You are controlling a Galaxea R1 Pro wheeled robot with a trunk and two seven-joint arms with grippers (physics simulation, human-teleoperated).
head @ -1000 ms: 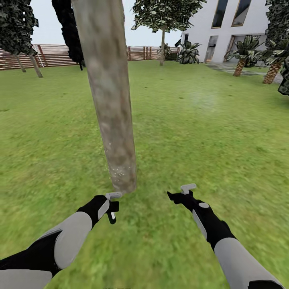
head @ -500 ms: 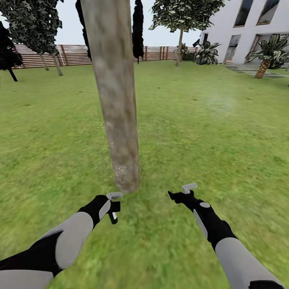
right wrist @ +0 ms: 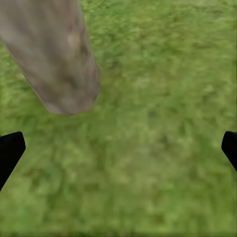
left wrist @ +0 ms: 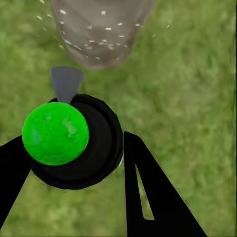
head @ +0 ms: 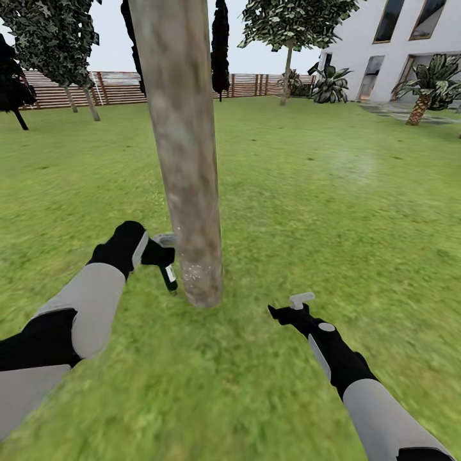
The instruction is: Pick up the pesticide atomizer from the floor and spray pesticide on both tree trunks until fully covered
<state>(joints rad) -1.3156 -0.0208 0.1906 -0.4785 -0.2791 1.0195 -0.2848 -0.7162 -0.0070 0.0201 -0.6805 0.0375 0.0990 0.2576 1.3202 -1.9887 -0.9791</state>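
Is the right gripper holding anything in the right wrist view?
No, the right gripper is open over bare grass.

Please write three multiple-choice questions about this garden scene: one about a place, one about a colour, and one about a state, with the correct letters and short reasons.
1. The sprayer is:
A. beside the base of the near tree trunk
B. at the fence
C. at the house door

2. The round cap on the sprayer, in the left wrist view, is:
A. red
B. bright green
C. white

3. The right gripper is:
A. shut on the sprayer
B. open and empty
C. gripping the trunk

Answers:
1 A: it hangs from the left gripper next to the trunk.
2 B: a green ball tops the black body.
3 B: its fingers stand apart over grass.
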